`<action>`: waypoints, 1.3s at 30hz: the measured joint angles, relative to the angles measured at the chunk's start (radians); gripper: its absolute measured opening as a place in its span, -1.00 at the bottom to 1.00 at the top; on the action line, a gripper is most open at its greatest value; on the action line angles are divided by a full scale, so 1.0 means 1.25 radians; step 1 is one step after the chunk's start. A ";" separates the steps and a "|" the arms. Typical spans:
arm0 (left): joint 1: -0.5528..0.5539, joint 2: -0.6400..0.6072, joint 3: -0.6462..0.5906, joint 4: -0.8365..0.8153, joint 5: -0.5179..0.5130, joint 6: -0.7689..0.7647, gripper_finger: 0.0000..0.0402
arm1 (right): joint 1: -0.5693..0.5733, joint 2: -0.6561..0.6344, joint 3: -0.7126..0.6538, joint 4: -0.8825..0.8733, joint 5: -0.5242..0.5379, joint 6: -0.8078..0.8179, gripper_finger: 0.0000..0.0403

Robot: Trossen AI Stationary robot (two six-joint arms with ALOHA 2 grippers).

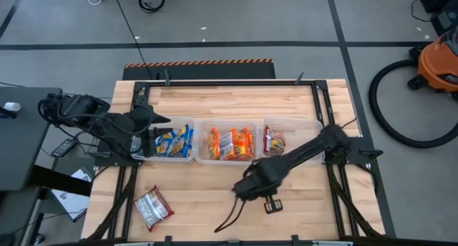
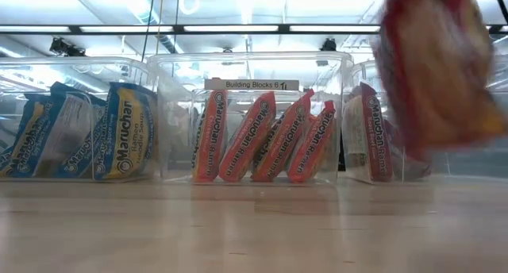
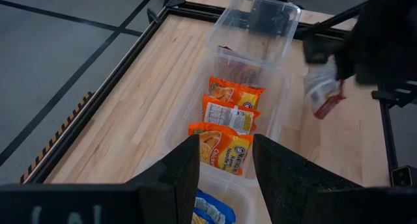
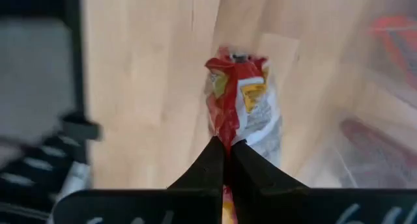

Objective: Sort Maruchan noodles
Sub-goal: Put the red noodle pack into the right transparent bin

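left gripper open, hovering over the blue-packet bin | loose red packet lying on the table | right gripper pinching a red noodle packet, lifted over the table's front

Both arms are matte black, built of chunky jointed links with loose black cables trailing off them. Each gripper ends in two flat, tapering black fingers, smooth, with white markings at the base.
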 joint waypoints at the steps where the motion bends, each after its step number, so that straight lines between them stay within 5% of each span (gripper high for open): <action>1: 0.000 0.000 0.000 0.000 0.000 0.000 -0.26 | 0.005 -0.028 0.000 0.008 -0.001 0.039 -0.93; 11: 0.000 0.000 0.000 0.000 0.000 0.000 -0.26 | 0.040 -0.268 0.000 -0.006 0.151 0.399 -0.93; 20: 0.000 0.000 0.000 0.000 0.000 0.000 -0.26 | 0.039 -0.481 -0.034 -0.006 0.337 0.859 -0.93; 28: 0.000 0.000 0.000 0.000 0.000 0.000 -0.26 | 0.022 -0.692 -0.317 -0.005 0.366 1.107 -0.93; 39: 0.000 0.000 0.000 0.000 0.000 0.000 -0.26 | -0.066 -0.904 -0.679 -0.001 0.254 1.306 -0.93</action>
